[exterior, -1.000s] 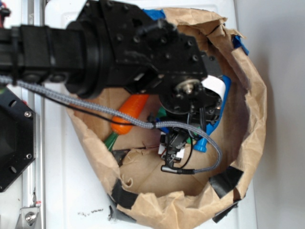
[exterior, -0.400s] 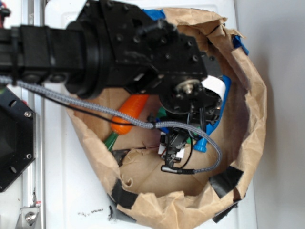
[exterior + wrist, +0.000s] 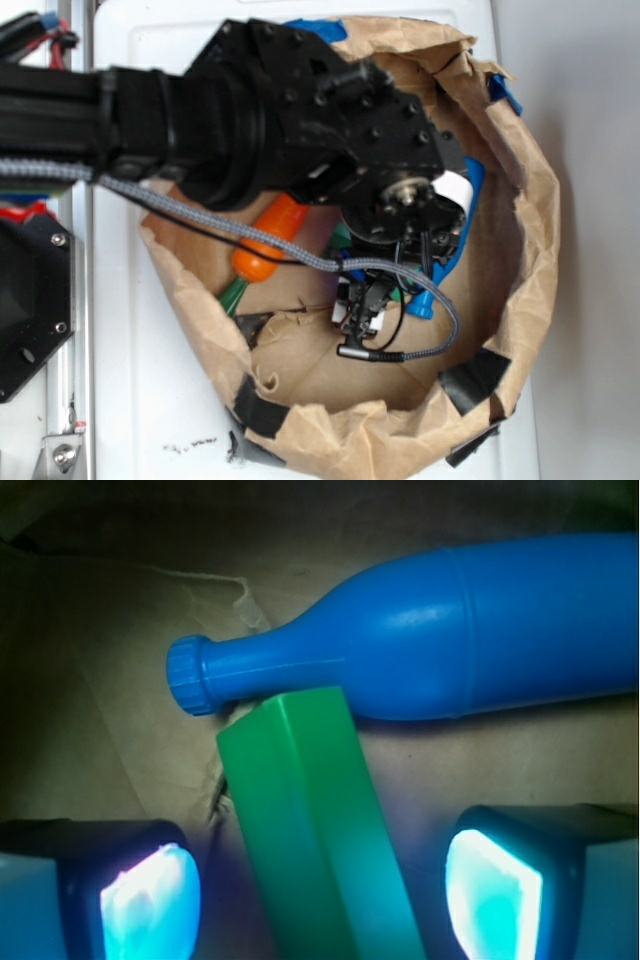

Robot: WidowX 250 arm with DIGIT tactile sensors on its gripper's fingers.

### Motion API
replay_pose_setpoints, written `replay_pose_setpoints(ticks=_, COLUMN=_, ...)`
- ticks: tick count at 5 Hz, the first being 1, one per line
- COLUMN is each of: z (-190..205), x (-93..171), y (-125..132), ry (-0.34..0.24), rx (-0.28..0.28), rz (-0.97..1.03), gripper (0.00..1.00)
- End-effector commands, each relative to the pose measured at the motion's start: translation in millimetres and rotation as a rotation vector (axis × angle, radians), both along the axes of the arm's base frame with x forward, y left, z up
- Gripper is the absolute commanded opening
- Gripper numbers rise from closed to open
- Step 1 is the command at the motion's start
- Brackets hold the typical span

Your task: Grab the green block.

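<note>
Wrist view from my remote station: the green block (image 3: 315, 830) runs from lower centre up toward the middle of the frame, its upper end touching the blue bottle (image 3: 450, 630) that lies across the top. The gripper (image 3: 320, 890) stands apart, one glowing pad (image 3: 150, 900) at lower left and the other at lower right, the block between them with a gap on each side. In the exterior view I see the black arm (image 3: 290, 120) reaching into the crumpled paper bag (image 3: 530, 220), an orange carrot (image 3: 265, 240) left of centre.
</note>
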State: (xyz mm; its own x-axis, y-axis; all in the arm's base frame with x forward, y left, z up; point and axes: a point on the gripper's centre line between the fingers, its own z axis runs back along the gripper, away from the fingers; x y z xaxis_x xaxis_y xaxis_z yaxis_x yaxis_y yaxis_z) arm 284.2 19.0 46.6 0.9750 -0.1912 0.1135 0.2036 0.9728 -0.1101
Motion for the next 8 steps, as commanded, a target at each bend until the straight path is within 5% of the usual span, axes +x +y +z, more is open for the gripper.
replay_pose_setpoints(ticks=1, z=4.2, x=7.7, y=-5.2, ry=-0.027, rx=0.031, rz=-0.02, gripper=1.0)
replay_pose_setpoints(ticks=2, z=2.9, x=7.5, y=-5.9, ry=-0.032, rx=0.035, rz=-0.02, gripper=1.0)
replay_pose_setpoints(ticks=3, z=1.1, x=7.8, y=-4.0, ry=-0.045, rx=0.031, rz=-0.001, gripper=0.0)
replay_pose_setpoints(ticks=8, z=24.5, x=1.1, y=5.1, ry=-0.054, rx=0.04, rz=0.102, gripper=0.0)
